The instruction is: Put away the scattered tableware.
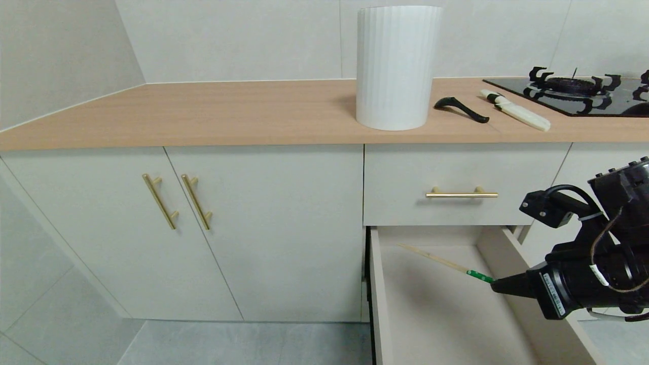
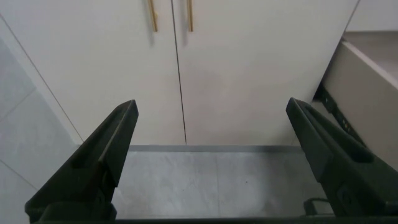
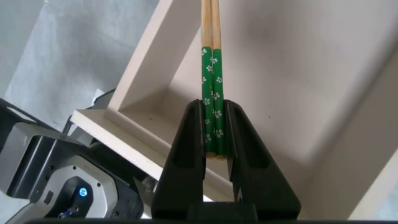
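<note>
The right end effector is clamped on the green end of a pair of chopsticks, which slant over the open drawer. The left end effector is spread wide and holds nothing, low before the cupboard doors. A knife lies on the surface.

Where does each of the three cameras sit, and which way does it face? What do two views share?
Head view: on the head, facing forward and down at worktop, cupboard doors and open drawer; right gripper shows, holding chopsticks.
Left wrist view: on the left wrist, facing cupboard doors and floor; open left gripper shows.
Right wrist view: on the right wrist, facing into the drawer; right gripper shows, shut on chopsticks.
Shared: head and right wrist views both show chopsticks and drawer.
</note>
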Motion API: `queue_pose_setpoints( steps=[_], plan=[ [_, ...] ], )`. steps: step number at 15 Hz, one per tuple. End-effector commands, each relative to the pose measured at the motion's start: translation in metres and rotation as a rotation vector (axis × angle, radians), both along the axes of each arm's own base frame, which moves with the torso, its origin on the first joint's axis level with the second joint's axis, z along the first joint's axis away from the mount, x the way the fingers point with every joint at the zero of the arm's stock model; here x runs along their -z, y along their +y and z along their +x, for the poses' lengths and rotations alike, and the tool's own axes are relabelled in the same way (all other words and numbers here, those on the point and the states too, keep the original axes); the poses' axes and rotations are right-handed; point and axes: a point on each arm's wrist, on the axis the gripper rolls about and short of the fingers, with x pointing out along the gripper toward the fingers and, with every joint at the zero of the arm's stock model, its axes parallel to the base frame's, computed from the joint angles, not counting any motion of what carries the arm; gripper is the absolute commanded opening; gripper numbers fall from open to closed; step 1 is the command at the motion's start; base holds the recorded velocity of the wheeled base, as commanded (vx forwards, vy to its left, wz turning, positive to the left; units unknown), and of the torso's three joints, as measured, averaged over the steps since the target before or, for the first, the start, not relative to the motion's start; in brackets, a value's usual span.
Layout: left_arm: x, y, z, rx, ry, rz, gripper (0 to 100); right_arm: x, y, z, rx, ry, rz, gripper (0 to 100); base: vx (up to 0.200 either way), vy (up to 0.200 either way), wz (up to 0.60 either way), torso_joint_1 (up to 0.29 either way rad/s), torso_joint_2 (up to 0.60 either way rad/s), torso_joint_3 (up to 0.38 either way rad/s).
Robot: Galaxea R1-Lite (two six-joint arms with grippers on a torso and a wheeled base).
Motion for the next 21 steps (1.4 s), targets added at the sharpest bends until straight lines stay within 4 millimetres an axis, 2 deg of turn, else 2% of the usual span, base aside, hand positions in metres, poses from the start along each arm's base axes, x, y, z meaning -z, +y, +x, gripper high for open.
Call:
queue_pose_setpoints(
  steps=[1,5,8,10,12,15,21],
  plan=[
    [0.0,0.0,0.0,0.0,0.0,0.0,100,0.001,0.0,0.001,0.0,0.005,-0.002,0,0.0,0.0,0.0,-0.027,0.08,0.036],
    [0.0,0.0,0.0,0.0,0.0,0.0,100,0.006,0.003,0.007,0.0,0.013,-0.006,0,0.0,0.0,0.0,-0.004,0.01,0.013],
    [0.0,0.0,0.0,0.0,0.0,0.0,100,0.028,0.012,0.028,0.038,0.056,-0.06,0,0.0,0.0,0.0,0.0,0.0,0.0],
    [0.0,0.0,0.0,0.0,0.0,0.0,100,0.055,0.021,0.05,0.085,0.114,-0.111,0,0.0,0.0,0.0,0.0,0.0,0.0],
    [0.0,0.0,0.0,0.0,0.0,0.0,100,0.076,0.037,0.068,0.161,0.146,-0.071,0,0.0,0.0,0.0,0.0,0.0,0.0],
    [0.0,0.0,0.0,0.0,0.0,0.0,100,0.121,0.052,0.095,0.261,0.183,-0.114,0,0.0,0.0,0.0,0.0,0.0,0.0],
    [0.0,0.0,0.0,0.0,0.0,0.0,100,0.159,0.06,0.108,0.292,0.224,-0.125,0,0.0,0.0,0.0,0.0,0.0,0.0]
  ],
)
